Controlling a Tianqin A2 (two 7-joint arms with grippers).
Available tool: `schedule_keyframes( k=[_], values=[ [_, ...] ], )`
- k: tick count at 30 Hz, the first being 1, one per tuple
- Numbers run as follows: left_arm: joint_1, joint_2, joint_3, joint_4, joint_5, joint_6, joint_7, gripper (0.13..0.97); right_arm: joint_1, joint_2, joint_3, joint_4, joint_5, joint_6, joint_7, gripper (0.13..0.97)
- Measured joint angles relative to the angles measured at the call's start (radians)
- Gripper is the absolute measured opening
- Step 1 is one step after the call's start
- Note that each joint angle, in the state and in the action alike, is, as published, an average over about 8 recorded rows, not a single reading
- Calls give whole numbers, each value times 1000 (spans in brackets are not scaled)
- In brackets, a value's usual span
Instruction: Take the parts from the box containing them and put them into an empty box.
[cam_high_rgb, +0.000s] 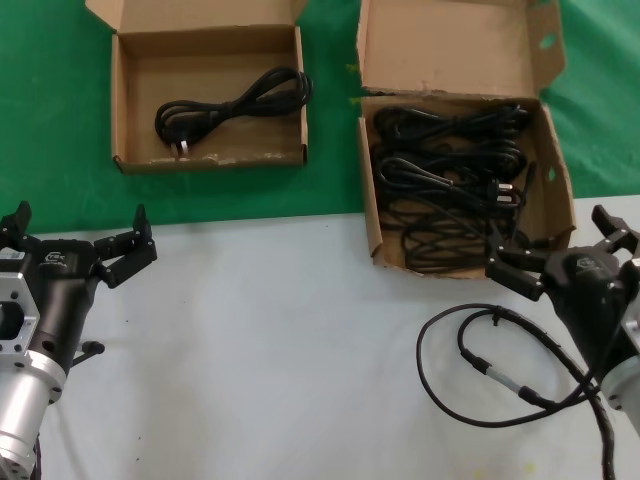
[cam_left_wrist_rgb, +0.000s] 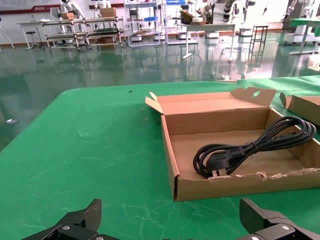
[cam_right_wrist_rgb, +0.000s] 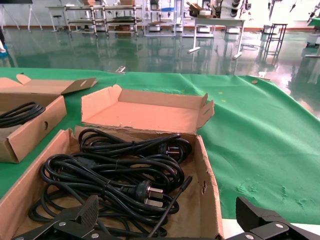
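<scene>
The taller cardboard box (cam_high_rgb: 553, 160) with the big cutout flap stands at the back right and holds several bundled black power cords (cam_high_rgb: 450, 170); it also shows in the right wrist view (cam_right_wrist_rgb: 207, 190) with its cords (cam_right_wrist_rgb: 110, 175). The shallow square box (cam_high_rgb: 128, 100) at the back left holds one bundled cord (cam_high_rgb: 230, 105), also seen in the left wrist view (cam_left_wrist_rgb: 250, 147). My right gripper (cam_high_rgb: 555, 240) is open and empty, just in front of the full box's front right corner. My left gripper (cam_high_rgb: 80, 230) is open and empty over the white table, short of the shallow box (cam_left_wrist_rgb: 225, 187).
The boxes sit on a green cloth (cam_high_rgb: 330, 170); the near area is a white tabletop (cam_high_rgb: 280, 340). A thicker black cable with a silver connector (cam_high_rgb: 480, 365) loops on the white table beside my right arm.
</scene>
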Motion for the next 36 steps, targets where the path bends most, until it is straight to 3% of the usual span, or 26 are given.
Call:
schedule_keyframes(
  k=[36],
  values=[
    [0, 0, 0, 0, 0, 0, 0, 966, 0, 0, 0, 0, 0, 0, 0, 966]
  ],
)
